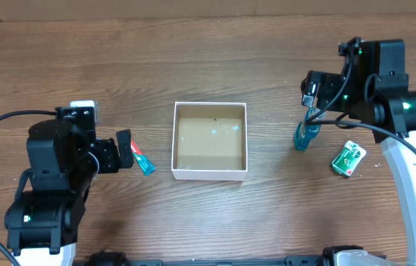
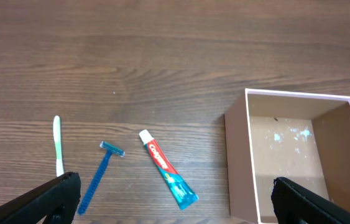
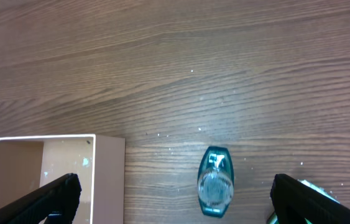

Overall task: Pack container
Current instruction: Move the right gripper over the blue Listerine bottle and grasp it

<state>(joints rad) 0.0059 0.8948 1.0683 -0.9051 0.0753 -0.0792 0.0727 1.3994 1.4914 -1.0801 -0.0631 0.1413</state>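
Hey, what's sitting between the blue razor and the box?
The toothpaste tube lies between the blue razor and the container, touching neither; the left wrist view shows it.

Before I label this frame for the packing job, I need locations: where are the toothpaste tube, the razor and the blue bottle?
toothpaste tube [image 2: 164, 165], left wrist view, on the middle of its body.
razor [image 2: 97, 179], left wrist view, on the blue handle.
blue bottle [image 3: 216, 182], right wrist view, on its top, seen from above.
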